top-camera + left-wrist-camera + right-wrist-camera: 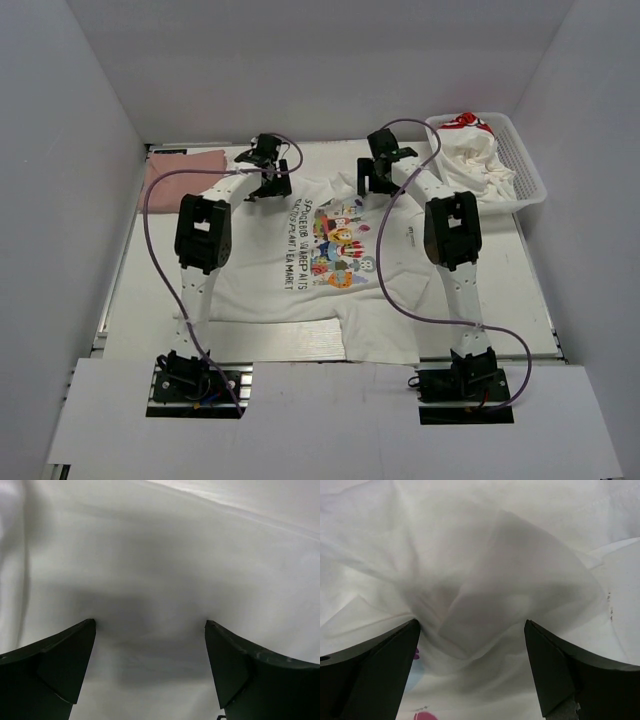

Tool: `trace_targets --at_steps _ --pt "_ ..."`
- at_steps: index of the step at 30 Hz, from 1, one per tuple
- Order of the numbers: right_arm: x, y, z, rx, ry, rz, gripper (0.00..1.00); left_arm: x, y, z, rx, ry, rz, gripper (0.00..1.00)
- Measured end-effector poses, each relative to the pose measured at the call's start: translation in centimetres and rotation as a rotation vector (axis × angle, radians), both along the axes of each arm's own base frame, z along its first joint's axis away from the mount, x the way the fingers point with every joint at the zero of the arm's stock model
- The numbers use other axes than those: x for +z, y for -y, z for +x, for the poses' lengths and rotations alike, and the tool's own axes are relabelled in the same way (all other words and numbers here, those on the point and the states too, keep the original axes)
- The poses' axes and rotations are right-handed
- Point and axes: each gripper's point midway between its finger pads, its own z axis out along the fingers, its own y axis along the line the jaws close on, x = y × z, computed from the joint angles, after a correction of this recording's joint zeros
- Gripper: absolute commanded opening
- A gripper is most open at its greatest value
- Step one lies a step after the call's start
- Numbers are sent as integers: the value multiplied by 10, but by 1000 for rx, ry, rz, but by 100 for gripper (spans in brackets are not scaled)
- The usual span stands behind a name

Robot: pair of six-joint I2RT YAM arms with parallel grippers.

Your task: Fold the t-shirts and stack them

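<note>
A white t-shirt with a colourful cartoon print (pixel 335 245) lies spread flat on the table between the arms. My left gripper (pixel 268 188) is open, down at its far left hem corner; in the left wrist view (pixel 150 625) only smooth white cloth lies between the jaws. My right gripper (pixel 372 182) is open over the far right shoulder; in the right wrist view (pixel 470 625) a bunched fold of white cloth (pixel 470 605) sits between the jaws. A folded dusty-pink t-shirt (pixel 185 165) lies at the far left. More white t-shirts (pixel 475 160), one with red print, fill the basket.
A white plastic mesh basket (pixel 522 160) stands at the far right corner. White walls enclose the table on three sides. A purple cable loops from each arm.
</note>
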Motion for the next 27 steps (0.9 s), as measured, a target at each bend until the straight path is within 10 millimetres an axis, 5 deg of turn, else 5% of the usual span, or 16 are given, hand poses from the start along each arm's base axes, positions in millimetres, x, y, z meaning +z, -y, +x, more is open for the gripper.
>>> trace_targets --at_steps 9,16,22,27 --pt "-6 17 67 -71 149 -57 90 3 19 73 -8 135 -34 100" --pt "0 37 110 -58 278 32 90 13 22 104 21 235 -194 100" --pt "33 38 126 57 355 88 90 21 32 107 -47 242 -296 100" --pt "99 3 86 185 355 150 90 38 33 69 -105 176 -288 100"
